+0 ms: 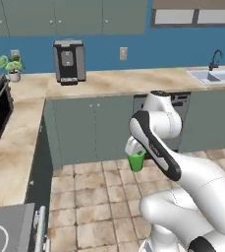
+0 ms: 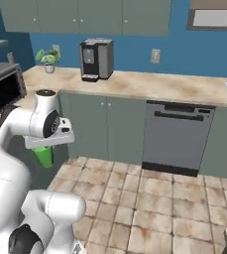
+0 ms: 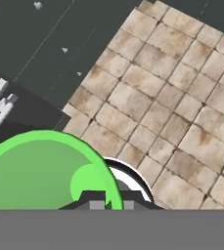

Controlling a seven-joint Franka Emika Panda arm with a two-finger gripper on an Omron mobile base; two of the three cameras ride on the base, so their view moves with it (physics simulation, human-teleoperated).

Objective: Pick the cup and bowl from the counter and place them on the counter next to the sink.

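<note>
Cup (image 1: 136,161) carried over the kitchen floor

One green cup hangs upright from the gripper (image 1: 134,153), whose fingers are clamped on its rim, above the tan tiled floor (image 1: 99,197). Behind stretches one beige marble counter (image 1: 119,81) with a coffee machine (image 1: 69,61), a potted plant (image 1: 11,65) and the sink (image 1: 216,76).

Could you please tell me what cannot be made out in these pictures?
- Gripper: fingertips seen only in the hand view; the cup hides them in the base views.
- Sink: cut off by the left base view's right edge.
- Bowl: its whereabouts cannot be told.
</note>
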